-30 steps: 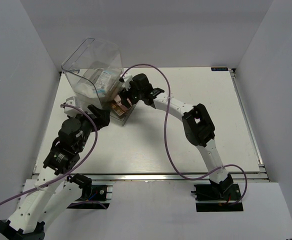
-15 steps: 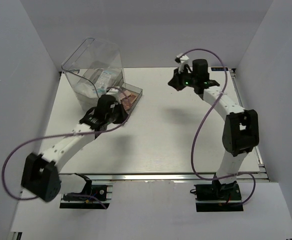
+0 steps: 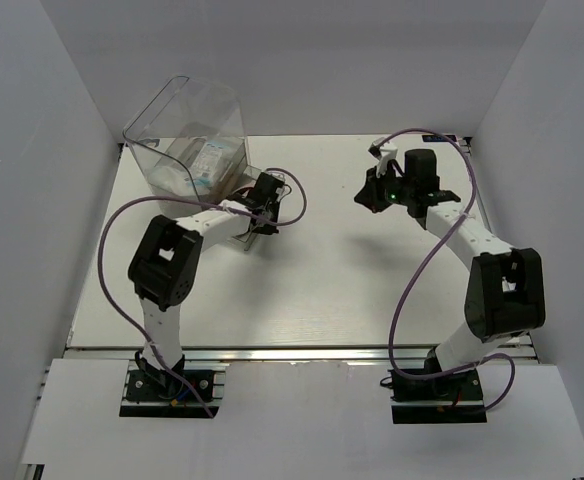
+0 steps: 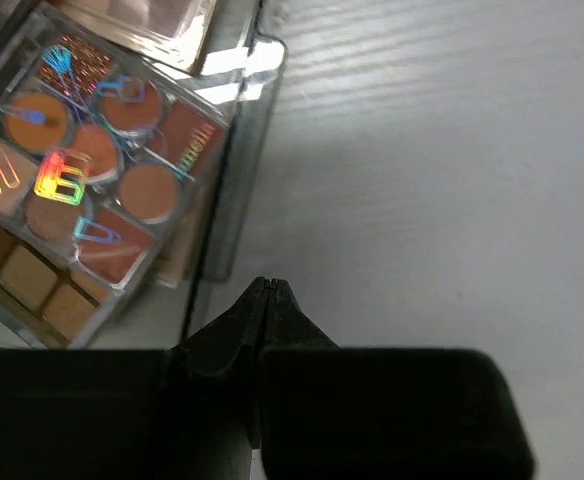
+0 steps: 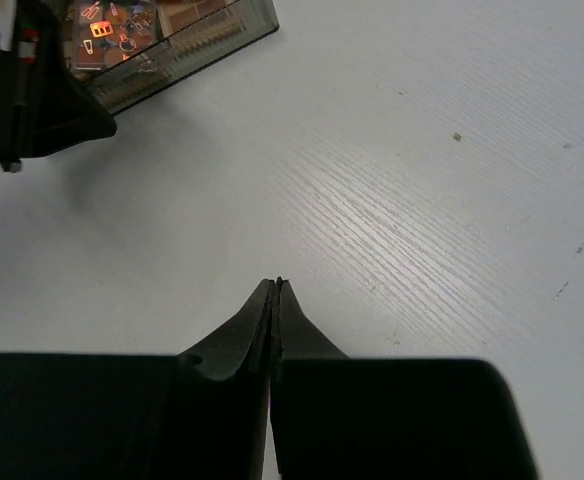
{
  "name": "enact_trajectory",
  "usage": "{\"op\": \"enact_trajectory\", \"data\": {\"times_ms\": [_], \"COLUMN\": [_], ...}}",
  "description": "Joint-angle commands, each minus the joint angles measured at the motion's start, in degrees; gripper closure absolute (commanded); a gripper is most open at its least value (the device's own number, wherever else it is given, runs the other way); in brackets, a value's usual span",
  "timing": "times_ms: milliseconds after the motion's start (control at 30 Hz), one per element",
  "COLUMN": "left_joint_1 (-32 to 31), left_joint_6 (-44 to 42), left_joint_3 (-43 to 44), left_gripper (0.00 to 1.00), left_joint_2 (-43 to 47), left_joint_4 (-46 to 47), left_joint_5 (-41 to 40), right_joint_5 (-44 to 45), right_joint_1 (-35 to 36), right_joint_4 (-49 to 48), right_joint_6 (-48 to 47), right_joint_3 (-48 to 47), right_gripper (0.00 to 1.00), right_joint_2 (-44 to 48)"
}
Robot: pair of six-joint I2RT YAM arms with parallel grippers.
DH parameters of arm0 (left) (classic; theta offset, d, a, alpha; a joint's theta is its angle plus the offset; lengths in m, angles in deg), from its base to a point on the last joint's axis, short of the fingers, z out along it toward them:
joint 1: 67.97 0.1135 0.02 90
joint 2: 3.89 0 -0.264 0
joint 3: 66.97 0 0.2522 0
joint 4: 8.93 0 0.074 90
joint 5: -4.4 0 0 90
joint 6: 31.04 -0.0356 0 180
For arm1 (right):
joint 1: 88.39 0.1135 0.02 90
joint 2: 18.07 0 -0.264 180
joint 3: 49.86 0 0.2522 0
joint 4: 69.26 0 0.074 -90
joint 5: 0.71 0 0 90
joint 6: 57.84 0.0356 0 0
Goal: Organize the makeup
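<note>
Beside the drawer [image 4: 230,210] front we hold our left gripper [image 4: 267,287] closed, empty, seemingly to push the drawer shut; our right gripper [image 5: 276,287], well clear, likewise

bright, even overhead light; soft shadows on the table [image 3: 322,290]; rainbow glare on the eyeshadow palette [image 4: 97,165].
</note>
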Motion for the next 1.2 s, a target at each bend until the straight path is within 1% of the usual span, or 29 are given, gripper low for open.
{"op": "enact_trajectory", "data": {"times_ms": [0, 33, 67, 133, 167, 200, 267, 300, 533, 600, 633, 733, 833, 900, 933, 967, 1000, 1033, 1100, 1133, 1167], "left_joint_1": [-0.02, -0.02, -0.02, -0.02, 0.07, -0.02, -0.02, -0.02, 0.24, 1.11, 1.38, 1.65, 1.74, 1.65, 1.65, 1.74, 1.65, 1.65, 1.82, 1.74, 1.91], "left_joint_6": [-2.80, -2.89, -2.89, -2.89, -2.98, -3.07, -3.68, -4.03, -3.77, -3.42, -3.07, -3.68, -4.47, -4.91, -5.00, -5.00, -5.44, -5.44, -5.53, -5.36, -5.01], "left_joint_3": [5.54, 6.26, 7.05, 8.89, 9.25, 9.60, 10.04, 10.13, 10.39, 10.74, 11.09, 12.15, 12.15, 12.50, 13.29, 14.51, 17.57, 19.25, 23.55, 24.80, 25.85], "left_gripper": [0.85, 0.82, 0.71, 0.54, 0.33, 0.27, 0.19, 0.18, 0.17, 0.24, 0.53, 1.00, 1.00, 0.97, 0.93, 0.92, 0.91, 0.90, 0.89, 0.86, 0.75], "left_joint_2": [-1.93, -3.34, -4.05, -5.36, -5.63, -5.81, -6.34, -6.51, -7.48, -8.00, -8.10, -8.01, -8.18, -9.14, -9.85, -10.98, -12.13, -14.58, -16.70, -18.28, -18.99], "left_joint_4": [-1.99, -2.43, -2.78, -3.92, -4.10, -4.28, -4.46, -4.46, -4.11, -3.93, -4.02, -2.70, -1.03, 0.11, -0.15, -0.50, -1.63, -2.34, -3.49, -3.84, -4.19], "left_joint_5": [-9.35, -12.59, -14.45, -18.74, -19.64, -20.43, -21.58, -22.02, -25.27, -23.96, -23.00, -18.61, -12.89, -11.05, -11.04, -11.12, -11.56, -12.96, -14.81, -17.51, -18.76], "right_joint_5": [-1.55, -1.64, -1.99, -2.08, -2.08, -2.08, -2.16, -2.25, -2.34, -2.34, -2.51, -2.69, -2.52, -2.52, -2.52, -2.52, -2.60, -2.69, -2.69, -2.69, -2.69], "right_joint_1": [-0.82, -0.82, -1.08, -1.26, -1.44, -1.44, -1.61, -1.70, -2.05, -2.05, -1.97, -2.05, -2.05, -2.14, -2.05, -2.14, -2.14, -2.14, -2.05, -2.14, -2.32], "right_joint_4": [-1.58, -1.49, -1.40, -1.31, -1.31, -1.31, -1.23, -1.23, -0.96, -0.87, -0.87, -0.87, -0.87, -0.96, -1.05, -1.14, -1.14, -1.23, -1.23, -1.23, -1.14], "right_joint_6": [0.43, 0.43, 0.52, 0.52, 0.52, 0.61, 0.70, 0.70, 0.87, 0.87, 0.96, 1.05, 1.05, 1.05, 1.14, 1.31, 1.40, 1.49, 1.49, 1.49, 1.49], "right_joint_3": [1.46, 1.64, 2.16, 2.78, 3.30, 3.57, 4.27, 4.45, 4.54, 4.45, 4.37, 4.19, 4.19, 4.28, 4.28, 4.28, 4.19, 4.10, 3.93, 3.84, 3.75], "right_gripper": [1.00, 1.00, 1.00, 1.00, 1.00, 1.00, 1.00, 1.00, 1.00, 1.00, 1.00, 1.00, 1.00, 1.00, 1.00, 1.00, 1.00, 1.00, 1.00, 1.00, 1.00], "right_joint_2": [3.15, 3.67, 3.94, 4.81, 4.99, 5.43, 5.70, 5.78, 6.23, 6.14, 6.14, 6.05, 6.05, 6.05, 5.96, 5.87, 5.87, 5.79, 5.79, 5.79, 5.79]}}
